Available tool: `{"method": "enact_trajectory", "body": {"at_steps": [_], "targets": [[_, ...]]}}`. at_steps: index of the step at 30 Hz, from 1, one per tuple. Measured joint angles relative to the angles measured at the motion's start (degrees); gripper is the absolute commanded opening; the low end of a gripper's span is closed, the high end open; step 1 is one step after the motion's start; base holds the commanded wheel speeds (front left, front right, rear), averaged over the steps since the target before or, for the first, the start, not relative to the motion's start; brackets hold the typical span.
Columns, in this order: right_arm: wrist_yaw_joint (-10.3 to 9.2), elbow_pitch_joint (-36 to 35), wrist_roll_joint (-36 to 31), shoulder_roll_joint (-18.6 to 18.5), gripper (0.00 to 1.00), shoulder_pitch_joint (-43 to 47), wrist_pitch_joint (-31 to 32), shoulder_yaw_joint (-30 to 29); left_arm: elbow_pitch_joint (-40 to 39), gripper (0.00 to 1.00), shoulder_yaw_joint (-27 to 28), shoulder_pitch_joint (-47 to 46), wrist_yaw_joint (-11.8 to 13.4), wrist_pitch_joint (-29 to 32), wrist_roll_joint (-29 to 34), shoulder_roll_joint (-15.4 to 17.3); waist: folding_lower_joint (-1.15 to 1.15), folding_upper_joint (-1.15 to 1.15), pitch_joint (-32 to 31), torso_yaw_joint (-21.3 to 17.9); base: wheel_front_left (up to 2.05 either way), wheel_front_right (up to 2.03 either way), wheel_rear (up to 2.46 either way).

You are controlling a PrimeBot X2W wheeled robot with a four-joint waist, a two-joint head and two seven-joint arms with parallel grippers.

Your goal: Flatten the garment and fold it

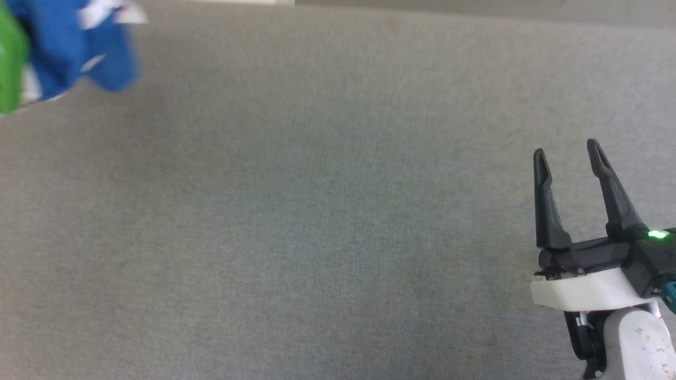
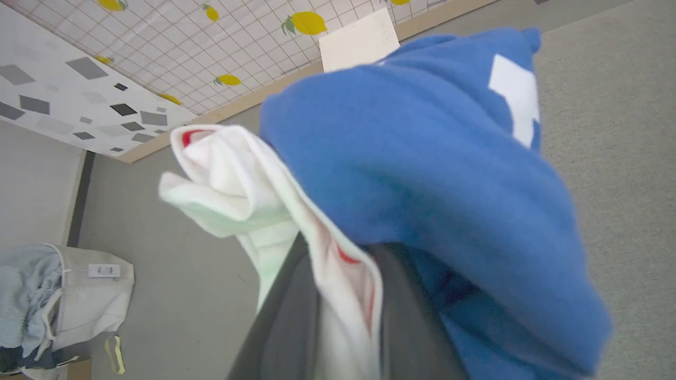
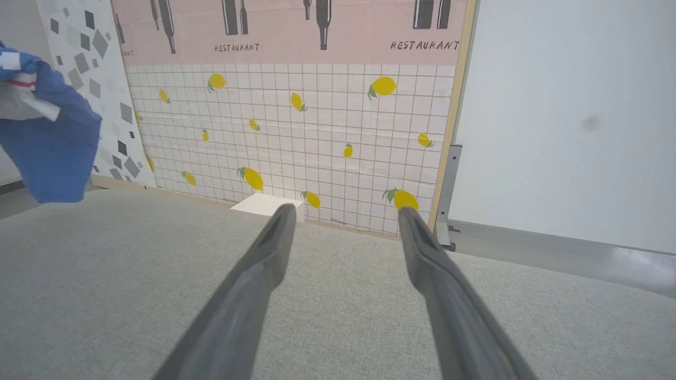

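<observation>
Soft, limp garment (image 2: 422,158) bunched, pinched in left hand (image 2: 346,274); right hand (image 1: 566,154) spread, empty. Best taken by hem corners.

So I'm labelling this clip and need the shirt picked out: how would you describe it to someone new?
Start from the wide grey cloth surface and go to the upper left of the head view. There the garment hangs bunched, gripped in the left end effector. Against all that grey it is vivid royal blue, with white, red-edged trim.
</observation>
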Motion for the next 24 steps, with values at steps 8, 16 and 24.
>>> {"method": "enact_trajectory", "body": {"at_steps": [8,16,24], "targets": [[0.0,0.6,1.7,0.0,1.0,0.5,0.0,0.7,-8.5,0.0,-9.0,-2.9,0.0,0.5,-0.5,-5.5,0.0,0.0,-4.8,-3.6,0.0,0.0,0.0],[0.0,1.4,2.6,0.0,1.0,1.2,0.0,0.1,-8.7,0.0,-17.6,-2.6,0.0,-2.5,-2.1,-12.7,0.0,0.0,-6.2,-11.0,0.0,0.0,0.0],[0.0,2.0,3.5,0.0,1.0,2.2,0.0,-0.8,-7.2,0.0,-27.1,2.0,0.0,-6.1,-3.8,-19.2,0.0,0.0,-6.5,-17.8,0.0,0.0,0.0]]}}
